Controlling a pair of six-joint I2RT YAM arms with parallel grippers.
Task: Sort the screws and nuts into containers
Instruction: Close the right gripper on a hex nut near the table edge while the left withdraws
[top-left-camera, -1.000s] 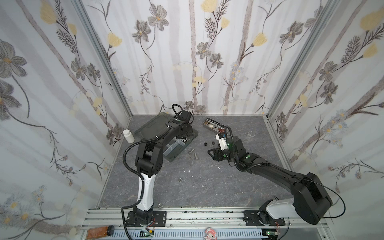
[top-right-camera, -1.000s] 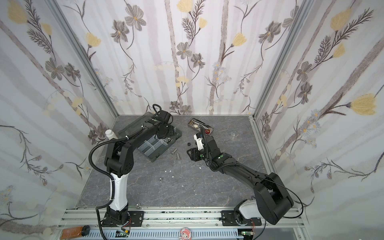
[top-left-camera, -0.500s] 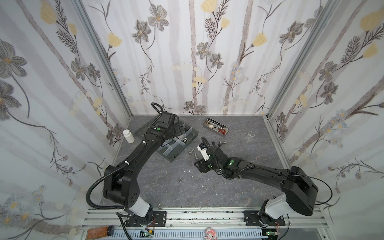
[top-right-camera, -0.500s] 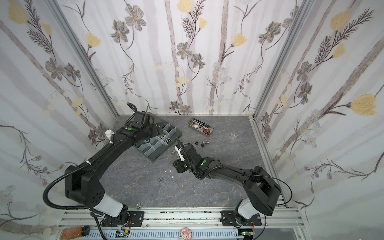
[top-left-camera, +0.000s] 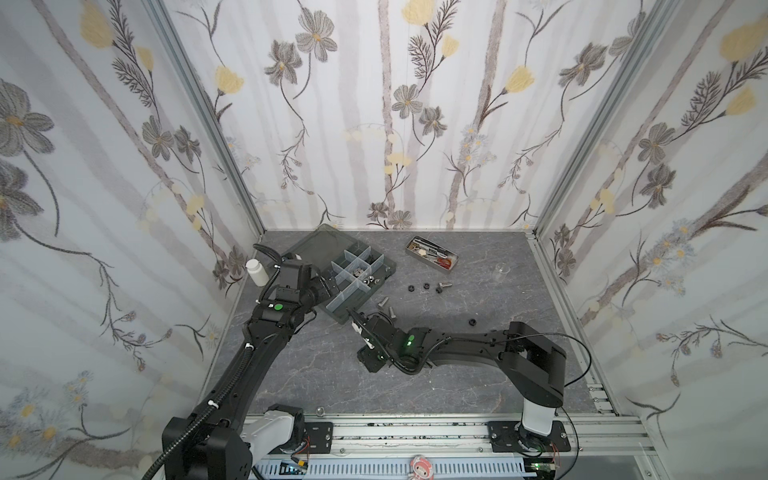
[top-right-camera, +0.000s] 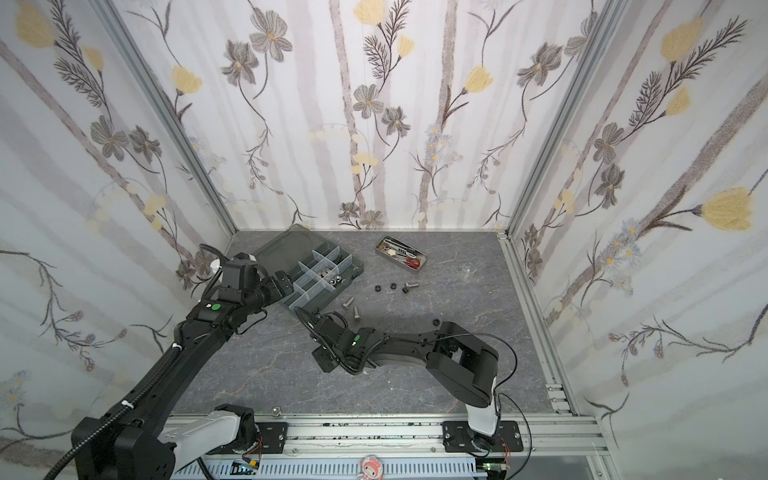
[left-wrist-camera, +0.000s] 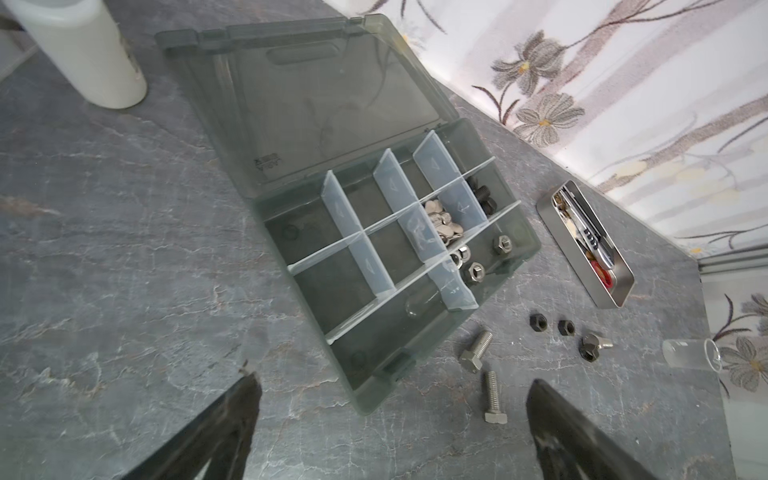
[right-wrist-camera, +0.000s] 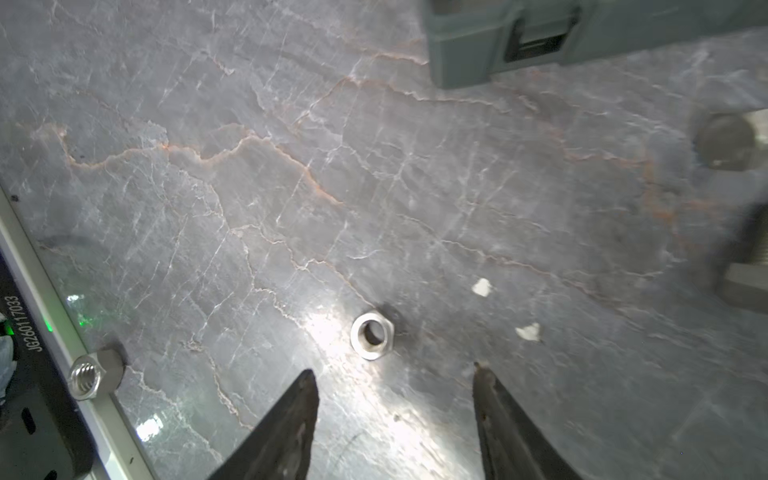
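Note:
The dark grey organizer (top-left-camera: 376, 277) lies with its lid open; its containers hold silver pieces (left-wrist-camera: 442, 220) and nuts (left-wrist-camera: 476, 272). My left gripper (left-wrist-camera: 392, 384) is wide open and empty, just off the box's left near corner, as both top views show (top-left-camera: 328, 286). Two silver screws (left-wrist-camera: 476, 351) lie beside the box. Black nuts (top-left-camera: 412, 287) and another screw (top-left-camera: 445, 285) lie further right. My right gripper (right-wrist-camera: 394, 371) is open and low over the floor (top-left-camera: 368, 358). A silver nut (right-wrist-camera: 372, 336) lies just beyond its fingertips, untouched.
A white bottle (top-left-camera: 257, 272) stands left of the box by the wall. A metal tin (top-left-camera: 432, 253) of tools and a small clear beaker (top-left-camera: 502, 271) sit at the back right. One lone black nut (top-left-camera: 472, 321) lies mid-right, and a silver nut (top-left-camera: 319, 411) rests by the front rail.
My left arm has drawn back from over the organizer to its left side and opened its jaws wide. My right arm has swung from the back centre to the front left, over the silver nut.

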